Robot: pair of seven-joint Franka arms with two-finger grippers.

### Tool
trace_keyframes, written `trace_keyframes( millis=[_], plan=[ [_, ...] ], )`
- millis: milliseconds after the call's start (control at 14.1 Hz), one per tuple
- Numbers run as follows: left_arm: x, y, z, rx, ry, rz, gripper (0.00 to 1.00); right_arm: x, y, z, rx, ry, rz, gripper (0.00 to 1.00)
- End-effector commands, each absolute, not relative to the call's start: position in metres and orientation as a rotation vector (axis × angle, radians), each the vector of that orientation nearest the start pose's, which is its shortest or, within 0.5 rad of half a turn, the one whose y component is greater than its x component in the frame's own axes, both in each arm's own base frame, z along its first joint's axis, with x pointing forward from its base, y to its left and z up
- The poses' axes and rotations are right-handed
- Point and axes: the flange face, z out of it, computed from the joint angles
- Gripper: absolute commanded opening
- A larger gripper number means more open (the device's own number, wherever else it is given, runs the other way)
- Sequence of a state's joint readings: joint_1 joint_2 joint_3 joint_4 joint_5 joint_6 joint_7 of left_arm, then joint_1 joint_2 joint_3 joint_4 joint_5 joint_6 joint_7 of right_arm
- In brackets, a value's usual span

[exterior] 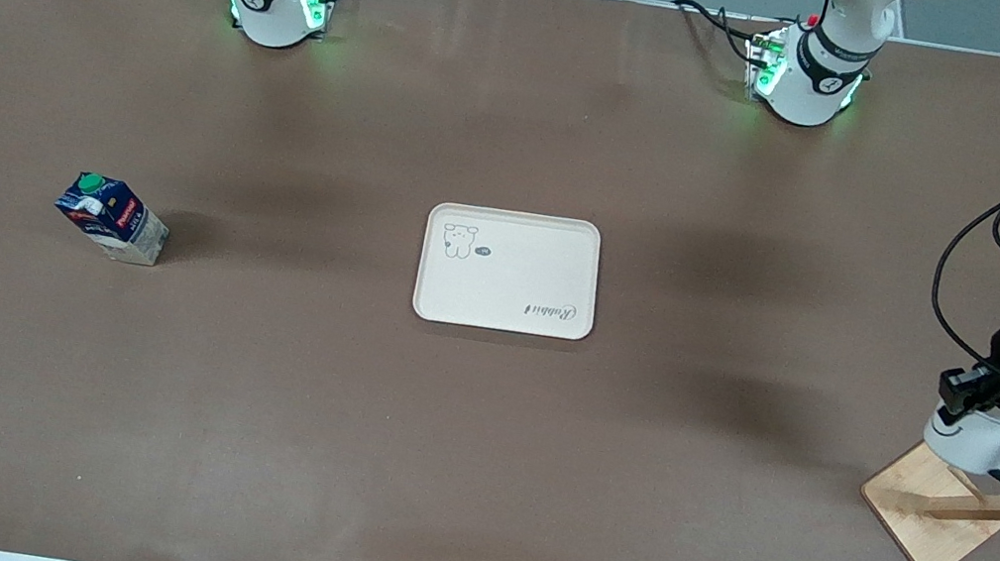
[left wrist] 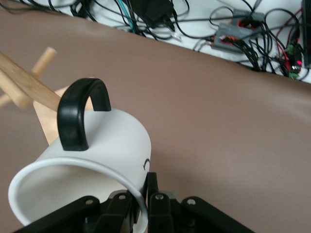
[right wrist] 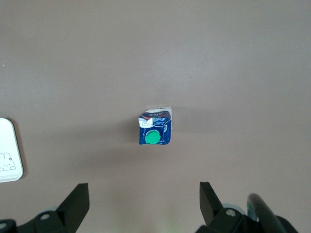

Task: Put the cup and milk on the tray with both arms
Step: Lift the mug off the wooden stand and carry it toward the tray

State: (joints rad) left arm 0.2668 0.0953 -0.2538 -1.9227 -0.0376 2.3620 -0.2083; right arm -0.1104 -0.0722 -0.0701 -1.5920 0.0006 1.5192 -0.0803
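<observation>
Two robot arms are at a big brown table (exterior: pixel 475 437). The left gripper (left wrist: pixel 146 194) is pinched tight on the rim of the cup (exterior: pixel 976 443), a white mug with a black handle. It holds the cup up over the wooden stand (exterior: pixel 930 514) at the left arm's end of the table. The right gripper (right wrist: pixel 144 204) is up high over the milk (exterior: pixel 112 217), with its fingers spread wide and nothing in them. The milk stands on the table toward the right arm's end. The tray (exterior: pixel 508 271) lies flat in the middle with nothing on it.
</observation>
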Motion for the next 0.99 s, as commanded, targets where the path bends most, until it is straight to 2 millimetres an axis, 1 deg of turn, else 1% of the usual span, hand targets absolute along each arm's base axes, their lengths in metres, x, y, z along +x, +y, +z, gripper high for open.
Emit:
trace_keyframes(
  millis=[0, 71, 212, 354, 425, 495, 637, 708, 920],
  plan=[
    [0.614, -0.013, 0.502, -3.182, -0.462, -0.462, 0.00, 0.519, -0.097, 0.650, -3.113, 0.163, -0.012, 1.00],
    [0.614, -0.025, 0.505, -3.190, -0.505, -0.436, 0.00, 0.518, -0.097, 0.650, -3.112, 0.163, -0.010, 1.00],
    [0.613, -0.058, 0.508, -3.205, -0.594, -0.398, 0.00, 0.520, -0.097, 0.648, -3.112, 0.163, -0.003, 1.00],
    [0.610, -0.097, 0.501, -3.225, -0.669, -0.332, 0.00, 0.522, -0.097, 0.645, -3.112, 0.163, 0.004, 1.00],
    [0.610, -0.114, 0.495, -3.230, -0.725, -0.301, 0.00, 0.522, -0.097, 0.645, -3.112, 0.161, 0.007, 1.00],
    [0.608, -0.136, 0.488, -3.240, -0.766, -0.263, 0.00, 0.522, -0.095, 0.644, -3.113, 0.149, 0.017, 1.00],
    [0.606, -0.177, 0.466, -3.234, -0.906, -0.157, 0.00, 0.522, -0.090, 0.645, -3.116, 0.130, 0.015, 1.00],
    [0.602, -0.202, 0.456, -3.234, -0.930, -0.106, 0.00, 0.523, -0.091, 0.645, -3.116, 0.135, 0.010, 1.00],
    [0.587, -0.260, 0.427, -3.208, -1.044, 0.027, 0.00, 0.524, -0.087, 0.646, -3.118, 0.116, 0.001, 1.00]
  ],
)
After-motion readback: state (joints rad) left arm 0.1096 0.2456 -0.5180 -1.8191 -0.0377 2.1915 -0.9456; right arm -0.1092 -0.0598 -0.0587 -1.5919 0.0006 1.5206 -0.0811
